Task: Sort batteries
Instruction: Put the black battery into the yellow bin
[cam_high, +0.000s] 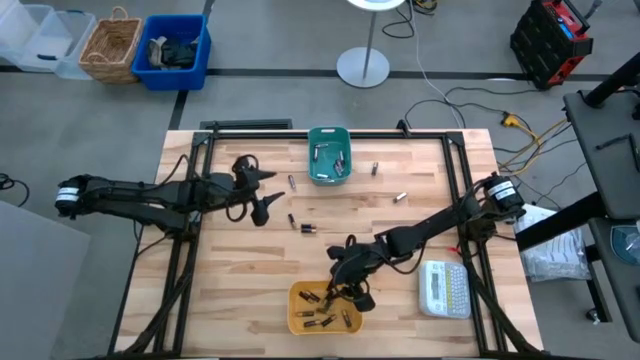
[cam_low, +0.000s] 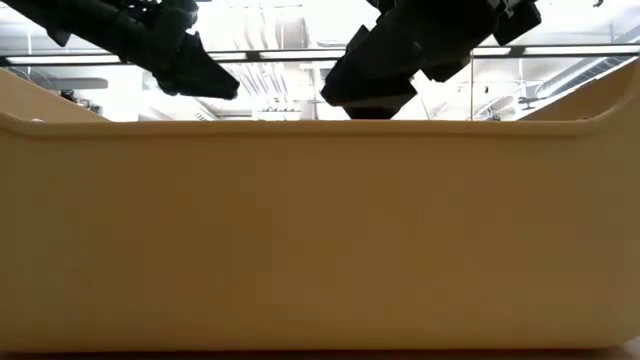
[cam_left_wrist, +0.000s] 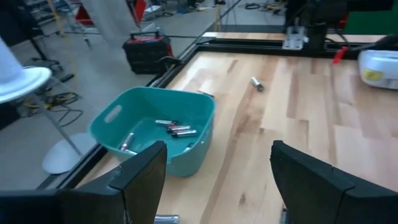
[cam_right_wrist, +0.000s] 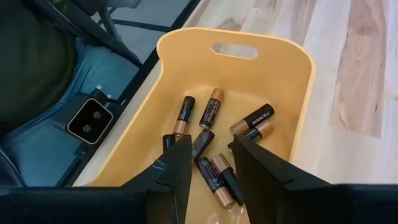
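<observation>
Two bins hold batteries: a teal one (cam_high: 328, 155) at the table's far middle and a yellow one (cam_high: 325, 308) at the near edge. In the right wrist view, the yellow bin (cam_right_wrist: 292, 74) holds several black-and-copper batteries (cam_right_wrist: 211, 109). Loose batteries lie on the wood between the bins (cam_high: 307, 228) and right of the teal bin (cam_high: 400, 197). My right gripper (cam_right_wrist: 208, 165) hangs open over the yellow bin with nothing between its fingers. My left gripper (cam_high: 262, 195) is open above the table, left of the teal bin (cam_left_wrist: 155, 127).
A white label-maker (cam_high: 445, 288) lies right of the yellow bin. More loose batteries lie near the teal bin (cam_high: 292, 182) (cam_high: 375, 168). A black frame runs along the table's edges (cam_high: 455, 160). In the low view the yellow bin's wall (cam_low: 320, 230) fills the picture.
</observation>
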